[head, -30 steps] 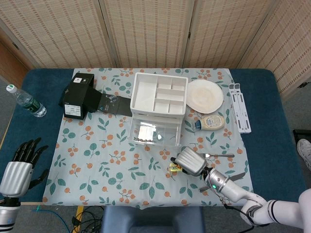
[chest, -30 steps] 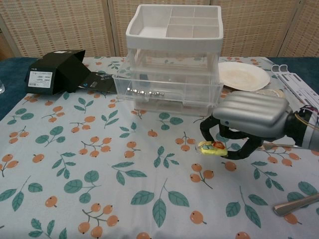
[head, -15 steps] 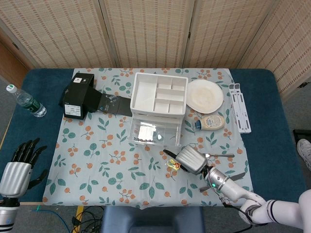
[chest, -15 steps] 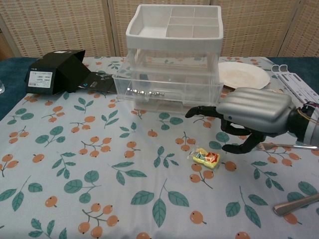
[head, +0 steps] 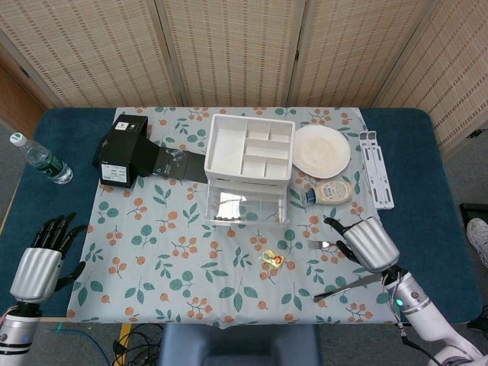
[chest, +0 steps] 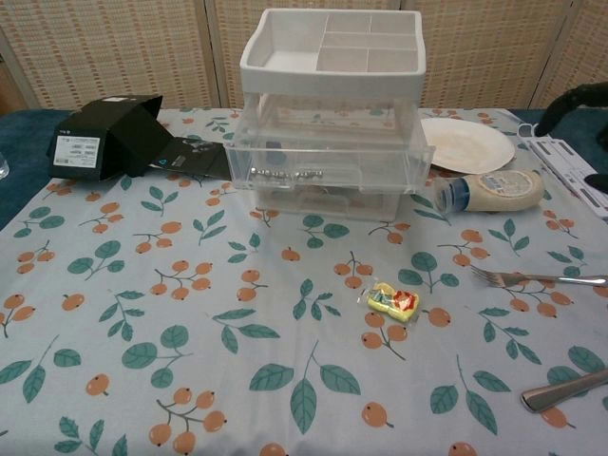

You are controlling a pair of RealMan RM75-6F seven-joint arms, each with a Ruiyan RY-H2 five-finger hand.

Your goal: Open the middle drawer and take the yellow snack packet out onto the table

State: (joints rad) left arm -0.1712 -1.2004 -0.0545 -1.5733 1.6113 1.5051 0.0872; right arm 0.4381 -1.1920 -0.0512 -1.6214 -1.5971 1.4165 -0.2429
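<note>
1. the bench (head: 427,175), under a leaf-print cloth (head: 152,252), carries all of it.
2. the drawer unit (head: 248,171) stands at mid-bench, its middle drawer (chest: 328,161) pulled out part way, nothing yellow showing in it.
3. a black box (head: 122,149) sits to its left, a plate (head: 322,150) and a sauce bottle (head: 329,192) to its right.
4. the right hand (head: 364,242) hangs over the cloth near a fork (head: 339,245), fingers loosely apart, holding nothing.
5. the left hand (head: 42,259) is at the bench's near left edge, fingers spread, empty.
6. the packet (chest: 393,302) lies flat on the cloth in front of the unit, well apart from both hands.
7. judged from this, the take-out step looks done; next calls only for parking the arm, perhaps closing the drawer.
</note>
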